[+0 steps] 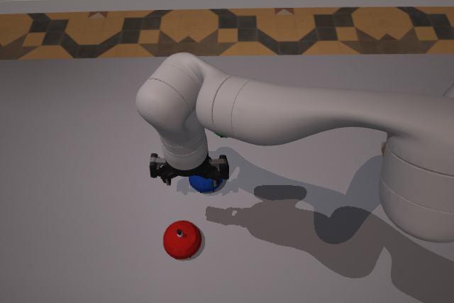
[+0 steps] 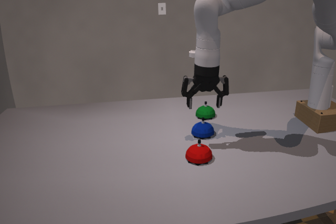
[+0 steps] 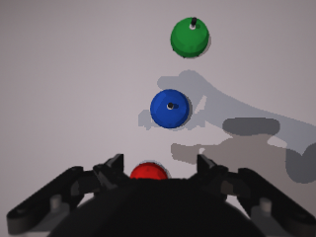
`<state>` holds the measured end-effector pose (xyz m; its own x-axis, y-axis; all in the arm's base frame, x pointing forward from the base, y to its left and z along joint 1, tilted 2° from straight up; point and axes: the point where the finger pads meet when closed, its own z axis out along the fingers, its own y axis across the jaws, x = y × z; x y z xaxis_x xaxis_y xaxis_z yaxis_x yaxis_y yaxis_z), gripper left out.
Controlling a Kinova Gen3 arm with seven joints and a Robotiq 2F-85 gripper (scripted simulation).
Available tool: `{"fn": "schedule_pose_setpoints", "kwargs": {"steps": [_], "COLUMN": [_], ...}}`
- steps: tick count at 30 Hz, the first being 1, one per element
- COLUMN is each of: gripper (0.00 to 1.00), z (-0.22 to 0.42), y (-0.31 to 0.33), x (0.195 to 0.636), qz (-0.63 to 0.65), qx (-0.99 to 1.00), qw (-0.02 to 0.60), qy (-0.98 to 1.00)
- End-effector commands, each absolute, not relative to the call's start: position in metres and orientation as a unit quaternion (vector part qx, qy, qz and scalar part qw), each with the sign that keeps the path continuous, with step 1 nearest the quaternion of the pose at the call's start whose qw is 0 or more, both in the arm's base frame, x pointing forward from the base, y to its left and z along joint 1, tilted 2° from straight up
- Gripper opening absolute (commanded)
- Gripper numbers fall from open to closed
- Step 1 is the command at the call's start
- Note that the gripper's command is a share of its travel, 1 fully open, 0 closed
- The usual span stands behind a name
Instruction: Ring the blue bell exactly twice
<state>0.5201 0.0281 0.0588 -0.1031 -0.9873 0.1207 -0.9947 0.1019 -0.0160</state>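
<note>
Three dome bells stand in a row on the grey table. The blue bell [image 2: 202, 130] is the middle one, with the green bell [image 2: 205, 112] behind it and the red bell [image 2: 198, 153] in front. Each has a small button on top, standing up. My gripper [image 2: 203, 105] is open and empty, pointing straight down, and hangs well above the row, touching no bell. In the wrist view the blue bell [image 3: 170, 110] lies ahead of the fingers, and the red bell [image 3: 148, 172] shows between them, partly hidden. From the top view the gripper [image 1: 189, 174] covers part of the blue bell [image 1: 205, 183].
The red bell [image 1: 181, 239] stands in the open in the top view; only a sliver of the green bell [image 1: 220, 134] shows under the arm. The arm's wooden base block [image 2: 314, 115] stands at the table's right. The arm's shadow lies right of the bells.
</note>
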Motion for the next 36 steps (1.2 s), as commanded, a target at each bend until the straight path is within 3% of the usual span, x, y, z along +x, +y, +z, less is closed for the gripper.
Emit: {"fn": "schedule_pose_setpoints", "kwargs": {"steps": [1, 36], "gripper": [1.00, 1.00], "z": [0.061, 0.066], "y": [0.019, -0.013], "x": [0.520, 0.510], "qz": [0.045, 0.028], "qx": [0.660, 0.616], "qw": [0.038, 0.030], "qy": [-0.749, -0.787]}}
